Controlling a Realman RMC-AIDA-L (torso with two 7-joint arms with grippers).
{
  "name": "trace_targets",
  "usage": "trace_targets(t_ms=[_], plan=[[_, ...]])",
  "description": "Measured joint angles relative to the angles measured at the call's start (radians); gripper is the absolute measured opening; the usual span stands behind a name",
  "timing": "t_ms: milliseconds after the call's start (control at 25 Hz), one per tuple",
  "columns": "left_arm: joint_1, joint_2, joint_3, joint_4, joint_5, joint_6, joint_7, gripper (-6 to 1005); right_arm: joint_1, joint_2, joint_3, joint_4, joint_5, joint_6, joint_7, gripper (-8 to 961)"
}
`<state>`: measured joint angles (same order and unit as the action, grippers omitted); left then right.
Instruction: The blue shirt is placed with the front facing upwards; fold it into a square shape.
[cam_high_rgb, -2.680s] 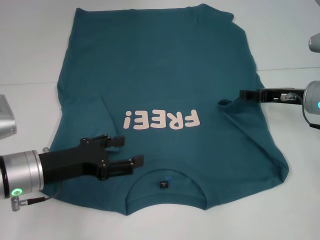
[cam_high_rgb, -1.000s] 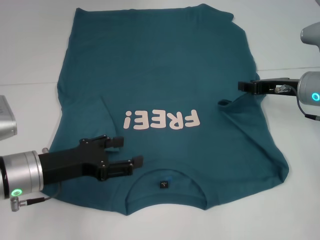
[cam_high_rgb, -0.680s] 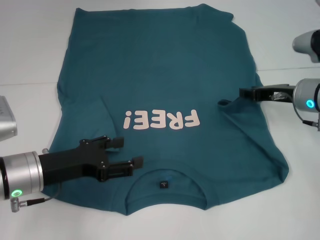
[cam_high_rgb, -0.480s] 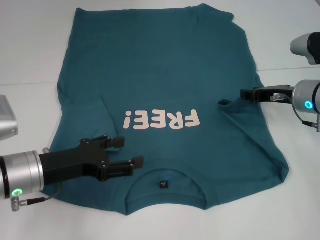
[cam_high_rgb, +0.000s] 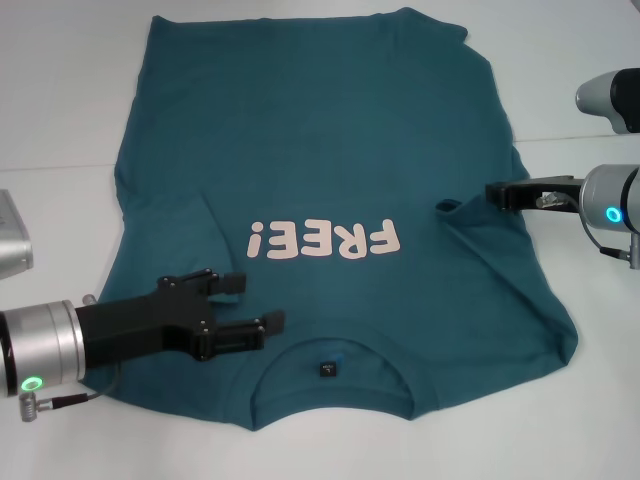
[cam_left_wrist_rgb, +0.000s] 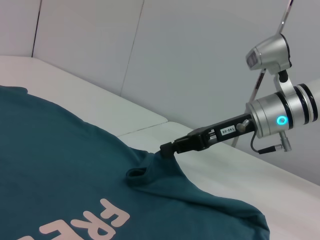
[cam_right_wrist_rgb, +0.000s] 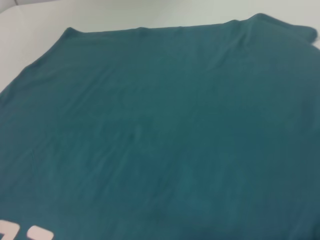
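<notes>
The blue shirt (cam_high_rgb: 330, 160) lies spread flat on the white table, front up, with the pale "FREE!" print (cam_high_rgb: 325, 240) in its middle. Its collar (cam_high_rgb: 335, 385) and dark neck tag are nearest me. My left gripper (cam_high_rgb: 250, 302) hovers open over the shoulder area beside the collar, with nothing between its fingers. My right gripper (cam_high_rgb: 492, 193) is partly open and closing at the shirt's right edge, by a small pucker (cam_high_rgb: 447, 206) where the sleeve folds in. In the left wrist view the right gripper's tip (cam_left_wrist_rgb: 165, 149) meets that edge of the shirt (cam_left_wrist_rgb: 60, 165). The right wrist view shows the shirt's plain lower part (cam_right_wrist_rgb: 160, 130) and a bit of the print.
A silver part of the left arm shows at the picture's left edge. A silver part of the right arm (cam_high_rgb: 610, 97) hangs above the table's right side. Bare white table (cam_high_rgb: 60, 110) surrounds the shirt, and a pale wall (cam_left_wrist_rgb: 150, 45) stands behind it.
The right gripper has partly closed at the shirt's edge. The shirt and the left gripper have not moved.
</notes>
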<state>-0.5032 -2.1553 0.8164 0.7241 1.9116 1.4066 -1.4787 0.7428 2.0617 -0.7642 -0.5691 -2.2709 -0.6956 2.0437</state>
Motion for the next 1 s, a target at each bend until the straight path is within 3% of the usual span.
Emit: trace_targets(t_ms=[240, 560, 1000], plan=[[0.000, 0.000, 0.000, 0.000, 0.000, 0.000, 0.000, 869, 0.000, 0.000, 0.000, -0.007, 0.002, -0.036, 0.001, 14], [0.000, 0.000, 0.000, 0.001, -0.006, 0.000, 0.000, 869, 0.005, 0.007, 0.000, -0.025, 0.007, -0.142, -0.001, 11], [-0.001, -0.001, 0.000, 0.000, -0.006, -0.003, 0.000, 870, 0.043, 0.029, -0.019, -0.010, 0.007, -0.181, -0.010, 17]])
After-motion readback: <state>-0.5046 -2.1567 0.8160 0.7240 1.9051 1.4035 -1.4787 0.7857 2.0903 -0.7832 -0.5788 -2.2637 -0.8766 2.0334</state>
